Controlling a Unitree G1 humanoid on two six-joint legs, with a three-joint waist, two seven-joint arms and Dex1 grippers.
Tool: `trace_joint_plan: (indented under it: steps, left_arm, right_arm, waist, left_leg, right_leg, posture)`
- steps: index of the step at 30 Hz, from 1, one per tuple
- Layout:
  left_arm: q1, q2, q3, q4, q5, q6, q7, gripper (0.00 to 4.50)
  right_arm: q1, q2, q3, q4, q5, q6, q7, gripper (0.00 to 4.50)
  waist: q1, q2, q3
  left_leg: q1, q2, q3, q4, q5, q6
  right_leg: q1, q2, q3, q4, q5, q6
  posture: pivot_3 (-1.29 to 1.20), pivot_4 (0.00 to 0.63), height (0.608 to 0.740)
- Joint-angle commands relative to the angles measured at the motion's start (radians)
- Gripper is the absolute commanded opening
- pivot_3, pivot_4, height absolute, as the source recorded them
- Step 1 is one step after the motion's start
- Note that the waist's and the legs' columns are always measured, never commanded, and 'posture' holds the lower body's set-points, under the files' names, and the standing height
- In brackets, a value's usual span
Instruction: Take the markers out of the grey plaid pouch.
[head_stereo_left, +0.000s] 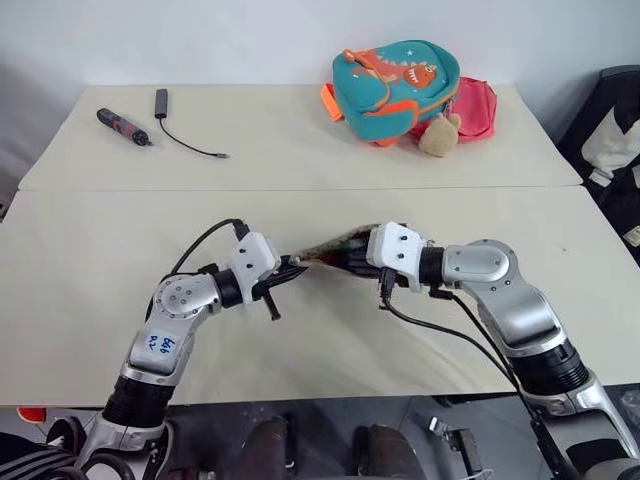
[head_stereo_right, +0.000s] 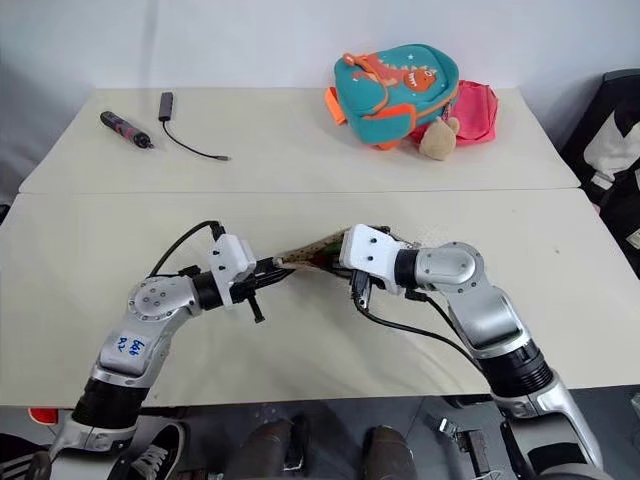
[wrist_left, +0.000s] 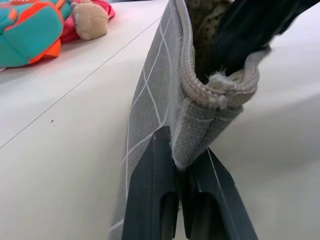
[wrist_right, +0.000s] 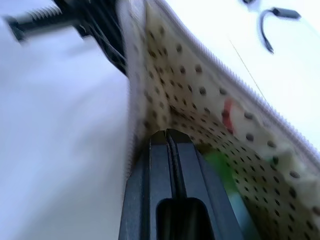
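My left gripper (wrist_left: 186, 200) pinches the grey plaid pouch (wrist_left: 150, 100) by its end seam, mid-table; my right gripper (wrist_right: 169, 145), fingers together, is inside its mouth; soft fabric sags, so grip edges; green marker (wrist_right: 220, 170) looks light, slick.

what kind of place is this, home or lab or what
Likely a lab or test room: two plain cream tables pushed together against a bare white wall, with props laid out, namely a teal dinosaur backpack and a loose black cable.
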Motion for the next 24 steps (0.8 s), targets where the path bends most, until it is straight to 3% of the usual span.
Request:
trace_joint_plan:
  steps: [1, 4, 9, 12, 18, 24]
  left_arm:
    - [-0.019, -0.002, 0.012, -0.016, -0.007, 0.000, 0.008, 0.00]
    - [-0.016, 0.005, 0.019, -0.007, 0.002, -0.009, 0.011, 0.00]
    - [-0.025, -0.012, 0.052, -0.029, -0.101, 0.082, -0.013, 0.00]
    - [-0.046, -0.026, 0.048, -0.100, -0.211, 0.256, -0.018, 0.00]
    - [-0.073, 0.018, 0.076, -0.176, -0.403, 0.536, -0.056, 0.00]
    - [-0.104, 0.014, 0.131, -0.160, -0.563, 0.712, -0.066, 0.00]
  right_arm:
    - [-0.015, 0.008, -0.040, -0.043, 0.056, 0.027, -0.011, 0.03]
    - [-0.021, -0.003, -0.054, -0.033, 0.068, 0.033, -0.016, 0.03]
    - [-0.057, -0.029, -0.007, 0.055, -0.068, -0.053, -0.081, 0.03]
    - [-0.081, -0.058, 0.097, 0.096, -0.202, -0.138, -0.077, 0.57]
    - [-0.235, -0.096, 0.128, 0.115, -0.196, -0.016, 0.066, 2.57]
    - [-0.319, -0.141, 0.158, 0.062, -0.173, 0.100, 0.194, 2.57]
  waist:
    - [0.000, 0.000, 0.000]
    - [0.000, 0.000, 0.000]
    - [-0.001, 0.000, 0.000]
    - [-0.001, 0.000, 0.000]
    - [-0.003, 0.000, 0.000]
    - [-0.001, 0.000, 0.000]
  left_leg:
    - [0.000, 0.000, 0.000, 0.000, 0.000, 0.000]
    - [0.000, 0.000, 0.000, 0.000, 0.000, 0.000]
    - [0.000, 0.000, 0.000, 0.000, 0.000, 0.000]
    - [0.000, 0.000, 0.000, 0.000, 0.000, 0.000]
    - [0.000, 0.000, 0.000, 0.002, 0.000, 0.000]
    - [-0.001, 0.000, -0.001, 0.004, 0.000, 0.000]
  right_leg:
    - [0.000, 0.000, 0.000, 0.000, 0.000, 0.000]
    - [0.000, 0.000, 0.000, 0.000, 0.000, 0.000]
    - [0.000, 0.000, 0.000, 0.000, 0.000, 0.000]
    - [0.000, 0.000, 0.000, 0.001, 0.000, 0.000]
    - [0.000, 0.001, 0.001, 0.001, 0.000, 0.000]
    - [0.001, 0.000, 0.002, 0.001, 0.000, 0.000]
  posture:
    - [0.00, 0.150, 0.740]
    - [0.00, 0.150, 0.740]
    - [0.00, 0.150, 0.740]
    - [0.00, 0.150, 0.740]
    - [0.00, 0.150, 0.740]
    - [0.00, 0.150, 0.740]
